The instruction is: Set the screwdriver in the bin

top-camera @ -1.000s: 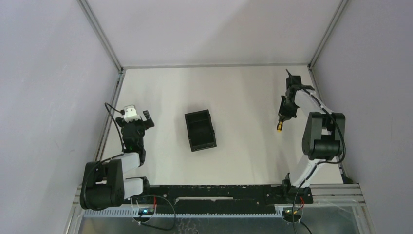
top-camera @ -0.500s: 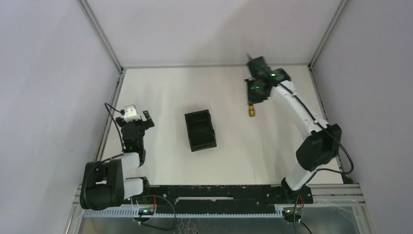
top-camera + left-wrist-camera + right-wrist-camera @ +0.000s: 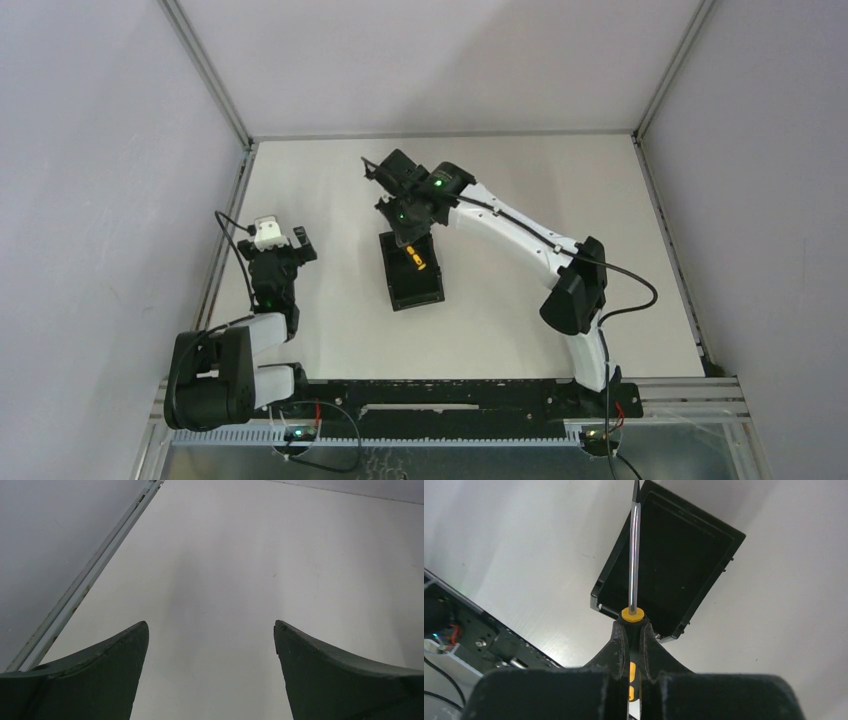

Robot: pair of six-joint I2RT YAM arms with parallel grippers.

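Note:
The black bin lies on the white table a little left of centre. My right gripper hangs over its far end, shut on the screwdriver, whose yellow-orange and black handle shows above the bin's inside. In the right wrist view the fingers pinch the handle just behind its yellow collar, and the thin metal shaft of the screwdriver points out over the bin. My left gripper rests at the left side of the table, open, with only bare table between its fingers.
A metal frame rail runs along the table's left edge beside the left arm. The black mounting bar with cables lies along the near edge; it also shows at the left of the right wrist view. Grey walls enclose the table.
The right arm has swung from the table's far right across to the left, carrying the screwdriver until it hangs over the bin. The left arm has stayed still.

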